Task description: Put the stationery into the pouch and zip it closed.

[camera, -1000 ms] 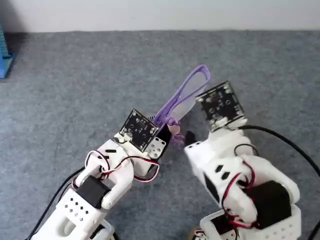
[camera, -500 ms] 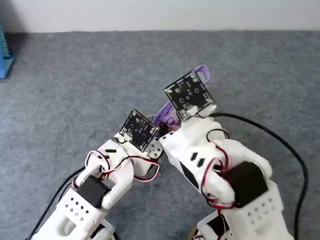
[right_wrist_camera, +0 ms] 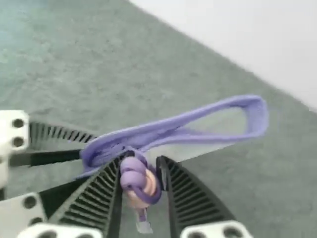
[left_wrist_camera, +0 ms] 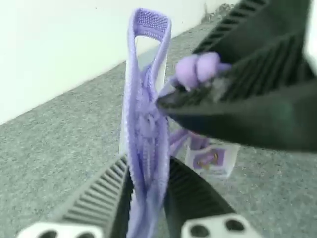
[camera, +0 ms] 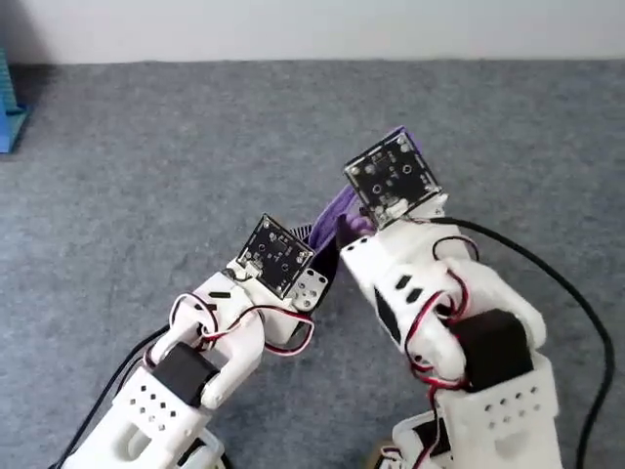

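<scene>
The pouch (camera: pixel 335 211) is a clear one with purple zip edging, held up on edge off the grey carpet between the two arms. My left gripper (left_wrist_camera: pixel 147 171) is shut on its near end, with the purple band (left_wrist_camera: pixel 146 124) running up from between the fingers. My right gripper (right_wrist_camera: pixel 138 166) is shut on the zipper pull (right_wrist_camera: pixel 137 182), a knotted purple cord with a pale bead. The pouch mouth (right_wrist_camera: pixel 178 128) stretches away as a long, narrow loop. The zipper pull (left_wrist_camera: pixel 197 70) sits against the right arm's black finger. A small purple-printed label (left_wrist_camera: pixel 210 161) shows past the pouch.
Grey carpet (camera: pixel 146 166) covers the whole work area up to a white wall at the back. A blue object (camera: pixel 8 109) stands at the far left edge. Both arm bodies (camera: pixel 205 362) (camera: pixel 459 332) crowd the front middle.
The right arm swung left from beside the pouch to over it, then shifted slightly right along the pouch and took the zipper pull. The left arm kept still, holding the pouch.
</scene>
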